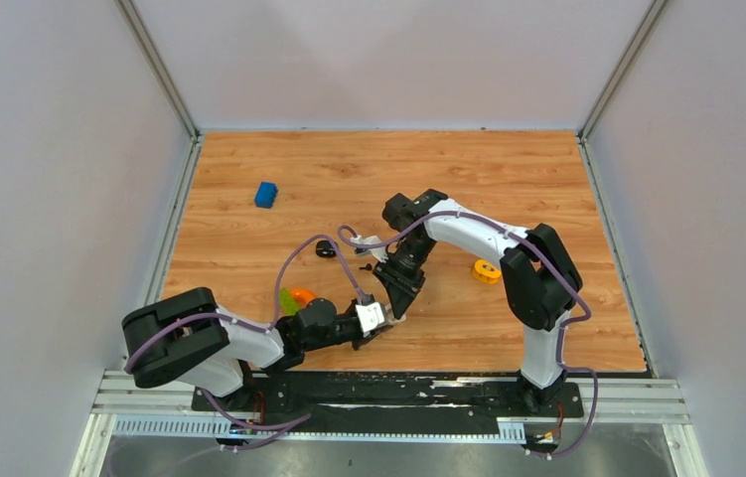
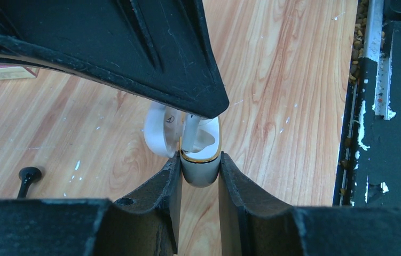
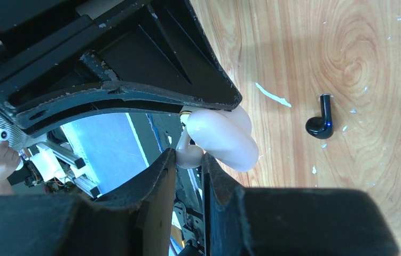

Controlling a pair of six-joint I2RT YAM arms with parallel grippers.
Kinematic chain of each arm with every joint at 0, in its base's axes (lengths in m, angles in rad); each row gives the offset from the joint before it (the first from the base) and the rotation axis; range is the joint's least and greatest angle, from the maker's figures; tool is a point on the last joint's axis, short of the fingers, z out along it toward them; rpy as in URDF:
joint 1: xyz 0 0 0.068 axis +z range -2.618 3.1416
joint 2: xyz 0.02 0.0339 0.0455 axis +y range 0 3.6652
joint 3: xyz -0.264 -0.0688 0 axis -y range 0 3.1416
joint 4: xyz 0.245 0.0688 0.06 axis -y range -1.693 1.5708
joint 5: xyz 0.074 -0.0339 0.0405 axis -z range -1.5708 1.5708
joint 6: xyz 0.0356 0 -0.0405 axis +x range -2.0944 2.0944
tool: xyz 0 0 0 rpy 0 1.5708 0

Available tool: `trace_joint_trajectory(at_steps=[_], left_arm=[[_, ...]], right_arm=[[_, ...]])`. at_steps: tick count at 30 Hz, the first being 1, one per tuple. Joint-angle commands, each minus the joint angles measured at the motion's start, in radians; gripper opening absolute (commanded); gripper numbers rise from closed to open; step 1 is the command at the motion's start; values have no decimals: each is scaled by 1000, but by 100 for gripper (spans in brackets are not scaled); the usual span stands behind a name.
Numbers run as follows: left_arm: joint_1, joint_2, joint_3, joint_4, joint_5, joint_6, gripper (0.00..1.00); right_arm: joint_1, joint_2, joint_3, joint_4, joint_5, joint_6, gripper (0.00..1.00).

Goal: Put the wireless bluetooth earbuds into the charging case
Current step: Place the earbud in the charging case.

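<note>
My left gripper (image 2: 200, 166) is shut on the white charging case (image 2: 200, 173), which has a gold rim. Its lid (image 2: 158, 133) stands open. In the top view this gripper (image 1: 380, 320) is near the table's front middle. My right gripper (image 3: 188, 154) is shut on a small earbud (image 3: 187, 156) that looks whitish, held right at the case's open mouth. Its stem (image 2: 190, 132) shows in the left wrist view, dipping into the case. A black earbud (image 3: 321, 120) lies on the wood beside the case, also in the left wrist view (image 2: 27, 176) and the top view (image 1: 366, 267).
A yellow ring (image 1: 488, 270) lies right of the grippers. A blue block (image 1: 266, 194) sits at the back left. A small black object (image 1: 326, 248) and a green and orange piece (image 1: 295, 298) lie left of the grippers. The table's front rail (image 2: 395, 106) is close to the case.
</note>
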Motion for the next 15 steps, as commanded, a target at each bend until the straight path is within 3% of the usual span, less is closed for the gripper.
trace_joint_trajectory(at_steps=[1,15], left_arm=[[-6,3,37,62,18,-11,0],[-7,-8,29,62,4,-12,0]], right_arm=[[16,17,37,16,-6,0,18],[22,-32,20,14,48,-7,17]])
